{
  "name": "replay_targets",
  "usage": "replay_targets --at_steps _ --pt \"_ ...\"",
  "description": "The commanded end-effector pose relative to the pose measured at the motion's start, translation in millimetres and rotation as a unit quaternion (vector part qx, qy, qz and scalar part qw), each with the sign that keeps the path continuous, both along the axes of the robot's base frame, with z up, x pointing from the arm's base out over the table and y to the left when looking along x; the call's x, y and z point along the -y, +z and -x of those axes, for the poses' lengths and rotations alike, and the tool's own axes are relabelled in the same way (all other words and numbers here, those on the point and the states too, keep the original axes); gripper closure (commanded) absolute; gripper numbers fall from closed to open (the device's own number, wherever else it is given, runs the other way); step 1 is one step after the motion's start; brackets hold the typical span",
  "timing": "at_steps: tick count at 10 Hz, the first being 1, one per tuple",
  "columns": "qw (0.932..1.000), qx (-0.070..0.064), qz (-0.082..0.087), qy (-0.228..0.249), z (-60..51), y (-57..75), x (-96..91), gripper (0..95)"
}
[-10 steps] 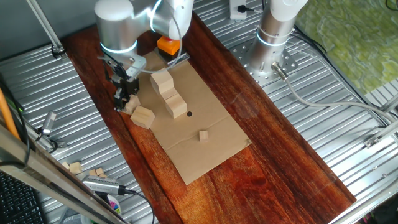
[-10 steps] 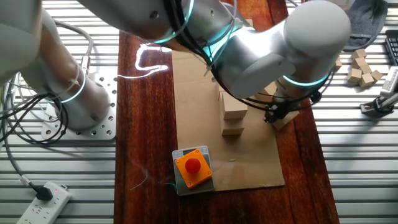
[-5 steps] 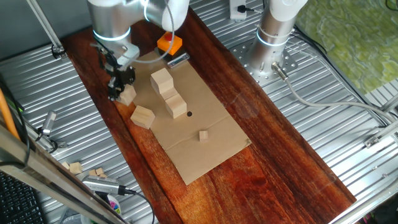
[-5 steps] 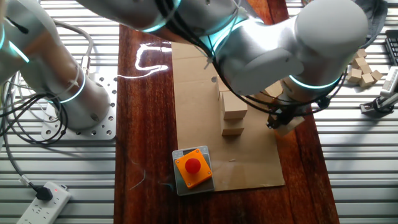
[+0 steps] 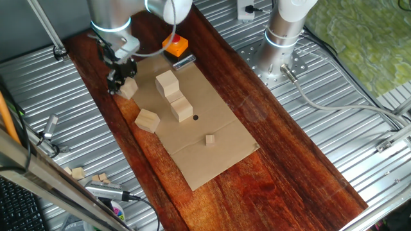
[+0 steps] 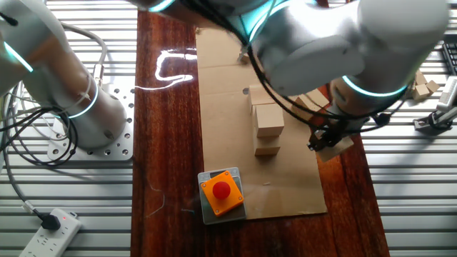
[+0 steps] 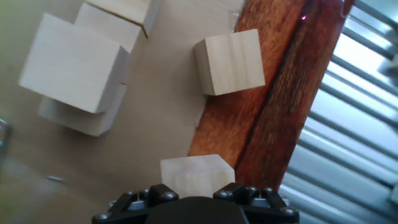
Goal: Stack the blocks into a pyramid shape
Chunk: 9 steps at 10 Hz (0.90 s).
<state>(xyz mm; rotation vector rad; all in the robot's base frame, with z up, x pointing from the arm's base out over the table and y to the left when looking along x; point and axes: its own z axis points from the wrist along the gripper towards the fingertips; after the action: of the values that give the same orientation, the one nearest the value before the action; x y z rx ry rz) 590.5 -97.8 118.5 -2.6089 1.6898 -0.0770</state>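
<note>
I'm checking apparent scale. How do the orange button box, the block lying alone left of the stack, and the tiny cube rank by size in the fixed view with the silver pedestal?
1. Orange button box and lone block: look alike.
2. Tiny cube: clearly smallest.

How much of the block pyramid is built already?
More than half: a small pile of pale wooden blocks stands on the brown cardboard sheet. The gripper holds one pale wooden block up in the air. Another loose wooden block lies waiting, so only these two are left to stack.
</note>
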Motion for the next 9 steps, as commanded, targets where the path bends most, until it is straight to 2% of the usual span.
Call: replay_targets --at_steps 1,2,3,5,7,9 --pt "0.9958 -0.029 -0.007 -0.087 19.2 30.9 3.6 95.0" --pt "0.9943 -0.031 -0.007 -0.102 25.7 39.2 2.9 95.0" --pt "0.9906 -0.038 -0.005 -0.131 38.1 51.9 -5.1 95.0" --pt "0.9843 -0.042 -0.008 -0.171 55.5 66.3 -21.5 95.0" --pt "0.9771 -0.046 -0.011 -0.208 73.0 76.8 -38.8 95.0" --pt "0.9661 -0.048 -0.009 -0.254 89.7 84.2 -53.5 95.0"
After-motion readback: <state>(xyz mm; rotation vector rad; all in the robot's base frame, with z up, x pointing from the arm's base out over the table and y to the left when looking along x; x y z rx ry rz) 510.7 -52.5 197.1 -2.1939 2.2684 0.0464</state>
